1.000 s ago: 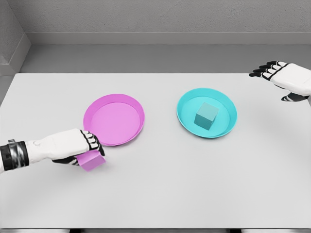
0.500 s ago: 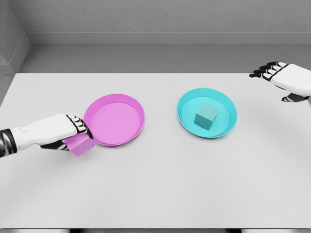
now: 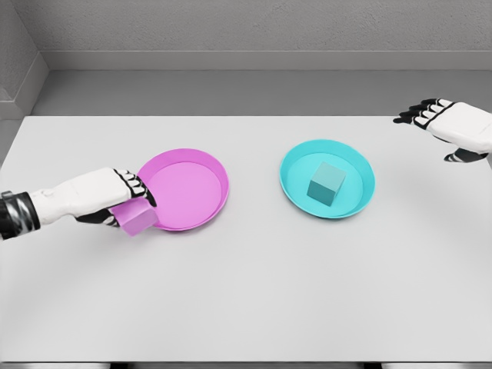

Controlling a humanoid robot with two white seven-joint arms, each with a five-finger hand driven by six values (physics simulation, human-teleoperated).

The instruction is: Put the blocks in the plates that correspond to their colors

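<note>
a pink cube (image 3: 137, 217) sits tilted at the left rim of the round pink plate (image 3: 201, 165), overlapping its edge. a teal cube (image 3: 327, 183) rests inside the round teal plate (image 3: 296, 157), which lies to the right of the pink plate, apart from it.

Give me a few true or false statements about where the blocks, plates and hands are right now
1. The teal block sits inside the teal plate. True.
2. The pink block lies in the middle of the pink plate. False: the left hand holds it at the plate's left rim.
3. The right hand holds a block. False: its fingers are open and empty.
4. The pink plate's centre is bare. True.
</note>
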